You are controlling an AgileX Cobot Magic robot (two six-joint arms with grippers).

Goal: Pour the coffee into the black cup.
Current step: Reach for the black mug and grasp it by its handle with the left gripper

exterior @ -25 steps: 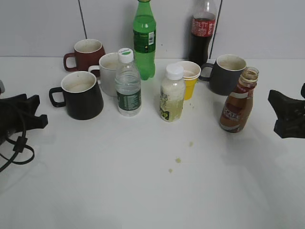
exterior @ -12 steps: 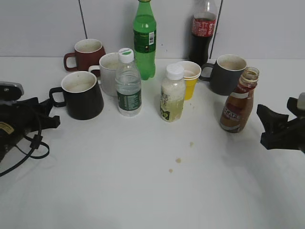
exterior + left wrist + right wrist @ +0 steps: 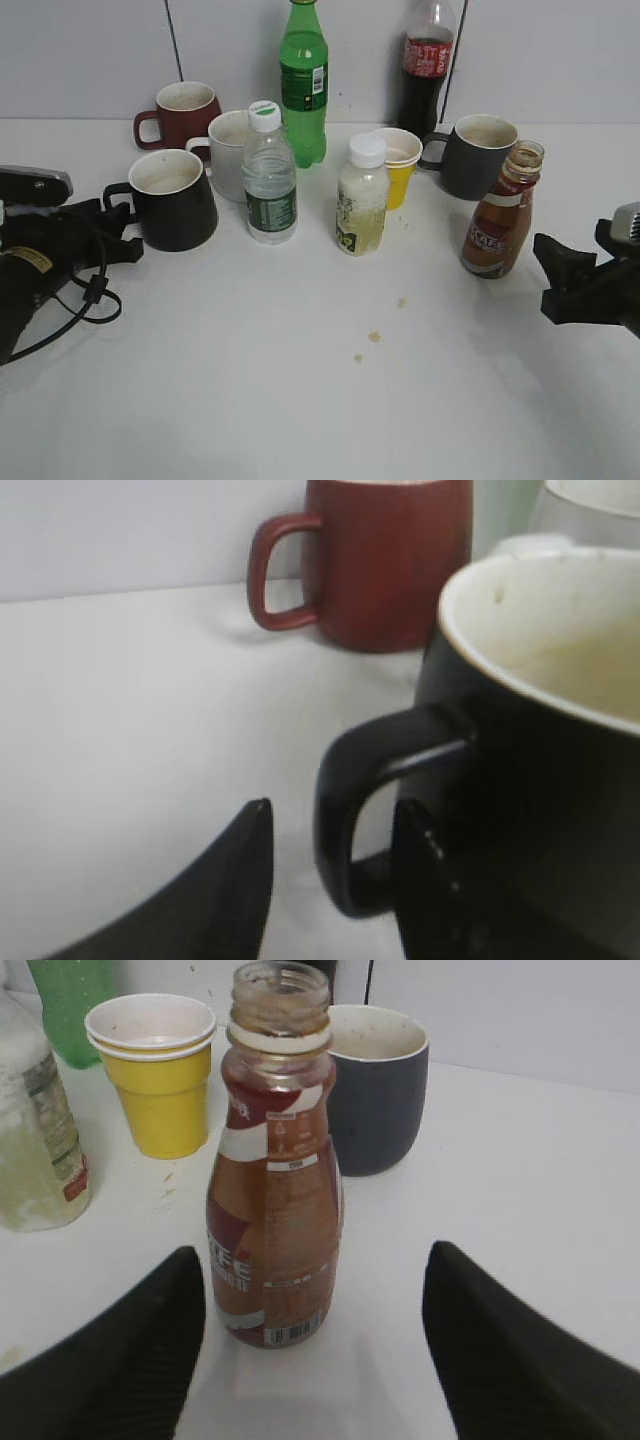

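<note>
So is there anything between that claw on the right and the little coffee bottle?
No. In the right wrist view, the open right gripper faces the coffee bottle with only bare white table between them. The exterior view shows the same gap.

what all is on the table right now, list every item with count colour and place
coffee bottle: 1, brown with red-brown label, capless, right side
black cup: 1, glossy black, left side
red mug: 1, dark red, back left
white mug: 1, white, behind the water bottle
grey mug: 1, dark grey, back right
yellow cup: 1, yellow, centre back
water bottle: 1, clear, white cap, centre left
pale drink bottle: 1, cloudy yellowish, white cap, centre
green bottle: 1, green, back centre
cola bottle: 1, dark, red label, back
left gripper: open, at the black cup's handle
right gripper: open, before the coffee bottle
</note>
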